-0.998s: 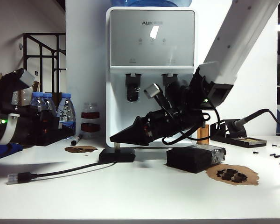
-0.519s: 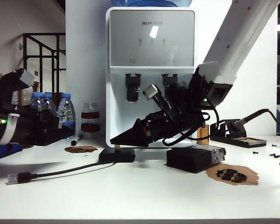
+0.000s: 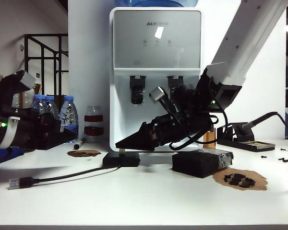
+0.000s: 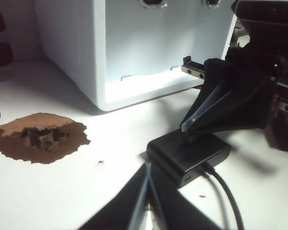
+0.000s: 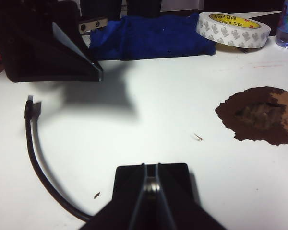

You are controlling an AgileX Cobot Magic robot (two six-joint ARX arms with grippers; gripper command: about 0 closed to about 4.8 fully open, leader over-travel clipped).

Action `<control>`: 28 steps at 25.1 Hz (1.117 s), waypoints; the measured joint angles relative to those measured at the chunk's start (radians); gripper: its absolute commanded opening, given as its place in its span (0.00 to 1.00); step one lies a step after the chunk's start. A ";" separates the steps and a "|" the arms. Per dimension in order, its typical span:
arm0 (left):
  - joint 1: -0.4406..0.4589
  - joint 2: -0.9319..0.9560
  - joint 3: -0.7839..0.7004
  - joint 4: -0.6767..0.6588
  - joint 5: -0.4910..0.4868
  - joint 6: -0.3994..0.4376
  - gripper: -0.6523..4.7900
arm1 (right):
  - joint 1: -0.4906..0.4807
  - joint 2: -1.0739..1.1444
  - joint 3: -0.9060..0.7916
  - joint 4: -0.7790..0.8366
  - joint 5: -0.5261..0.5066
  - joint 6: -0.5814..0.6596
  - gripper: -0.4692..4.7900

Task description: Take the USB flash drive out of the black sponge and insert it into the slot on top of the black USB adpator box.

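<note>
With its two black fingers pressed together on a sliver of silver metal, the right claw (image 5: 151, 184) sits directly over the small flat black square adaptor box with rounded edges (image 3: 121, 159), tip pointing down at the box's top face; in the exterior view a thin metal stub, the tiny slim silver USB flash drive (image 3: 121, 151), stands between the claw's point (image 3: 119, 143) and the box. The step in hand, as I judge it, is the insertion itself: the drive is already out of the foam and is being seated into the slot on top of the box, though the slot is hidden under the claw tip and I cannot tell how deep the drive sits. What the next move calls for is a straight, gentle push downward with the drive kept upright and square to the opening, then a release; any tilt risks jamming it or shoving the light box along the white worktop (image 3: 144, 201). From the box a long black cable (image 3: 62, 177) trails away to a USB plug (image 3: 18, 182) lying loose. Just beside the box, under the right arm, rests the thick matte black foam block partly wrapped in glossy clear tape (image 3: 201, 163), with nothing visibly standing in it. The left claw (image 4: 145, 201) hovers near the box on the other side, its dark fingers close together and holding nothing that I can see, apparently just watching.
</note>
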 measured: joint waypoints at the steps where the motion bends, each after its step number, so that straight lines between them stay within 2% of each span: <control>1: 0.000 0.000 0.000 0.000 0.000 0.000 0.11 | 0.000 0.000 0.000 -0.006 0.007 0.000 0.09; 21: 0.000 0.000 0.000 0.000 0.000 0.000 0.11 | 0.010 0.033 0.026 -0.024 0.003 0.000 0.09; 23: 0.000 0.000 0.000 0.000 0.000 0.000 0.11 | 0.010 0.030 0.026 -0.030 0.012 -0.002 0.21; 24: 0.000 0.000 0.000 0.000 0.000 0.000 0.11 | 0.011 0.029 0.026 -0.031 0.018 -0.002 0.38; 26: 0.000 0.000 0.001 0.000 0.000 0.000 0.11 | 0.016 0.034 0.019 -0.052 0.037 -0.024 0.53; 28: 0.000 0.000 0.001 0.000 0.000 0.000 0.11 | 0.018 0.031 0.021 -0.053 0.059 -0.024 0.53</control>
